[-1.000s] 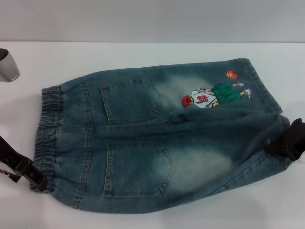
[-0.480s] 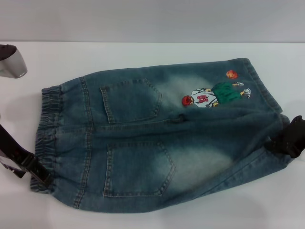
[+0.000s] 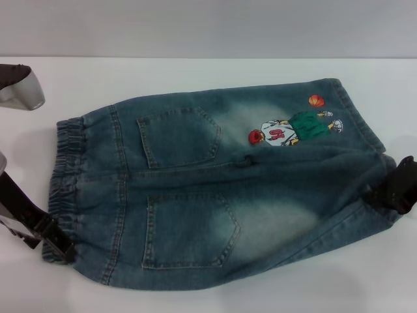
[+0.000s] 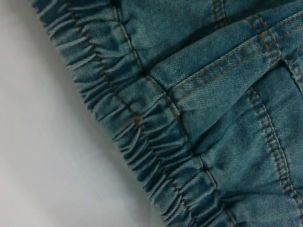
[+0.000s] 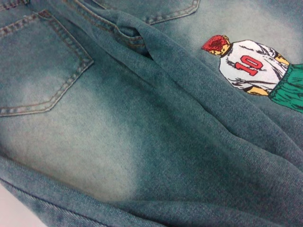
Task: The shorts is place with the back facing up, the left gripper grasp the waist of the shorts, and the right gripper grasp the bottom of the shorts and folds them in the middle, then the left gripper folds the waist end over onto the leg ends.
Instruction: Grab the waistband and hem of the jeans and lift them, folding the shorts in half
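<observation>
Counter point(image 3: 195, 75): white, carrying everything here.
Shorts point(image 3: 215, 189): blue denim, spread flat on the counter with the back up, both patch pockets showing; the waist lies toward the robot's left and the leg hems toward its right.
Cartoon print point(image 3: 290, 127): a basketball player on the far leg of the shorts, near that leg's hem (the right wrist view shows him close up).
Waist point(image 4: 137, 118): gathered elastic band, at the left end of the shorts; its near corner meets the left gripper.
Near leg hem point(image 3: 381, 215): lifted and creased a little where it meets the right gripper.
Left gripper point(image 3: 55, 244): at the near corner of the waist, touching the denim; I cannot tell whether it is closed on the cloth.
Right gripper point(image 3: 391, 192): at the near leg hem, against the fabric; likewise I cannot tell its grip.
Step in hand: by my reading, taking hold of both ends for the first fold, which is not yet made.
Next move calls for: both ends held firmly, then raised together and carried across the shorts to fold them along the middle seam.
</observation>
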Controlling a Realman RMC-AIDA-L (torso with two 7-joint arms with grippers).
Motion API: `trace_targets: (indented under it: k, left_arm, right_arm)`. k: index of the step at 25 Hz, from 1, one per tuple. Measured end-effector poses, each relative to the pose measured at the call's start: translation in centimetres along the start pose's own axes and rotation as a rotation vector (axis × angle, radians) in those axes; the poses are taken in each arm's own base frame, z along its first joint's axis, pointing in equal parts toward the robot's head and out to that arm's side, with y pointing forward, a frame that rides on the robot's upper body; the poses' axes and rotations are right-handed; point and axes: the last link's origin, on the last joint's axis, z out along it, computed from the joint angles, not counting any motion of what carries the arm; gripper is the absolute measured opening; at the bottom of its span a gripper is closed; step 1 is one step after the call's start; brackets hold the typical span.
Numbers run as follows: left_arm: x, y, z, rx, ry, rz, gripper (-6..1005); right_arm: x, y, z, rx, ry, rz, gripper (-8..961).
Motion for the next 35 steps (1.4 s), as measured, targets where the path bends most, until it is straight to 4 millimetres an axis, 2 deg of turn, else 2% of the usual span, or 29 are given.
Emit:
trace_targets:
  k: [15,35]
  left_arm:
    - [0.3,0.7,1.1,-0.023,-0.031,0.015,783]
    - [0.1,0.0,0.4,-0.001,-0.017,-0.004,770]
  right_arm:
    - [0.1,0.0,0.0,-0.001,-0.002,-0.015,7]
    - [0.5,0.1,0.0,0.000,-0.002,-0.006,7]
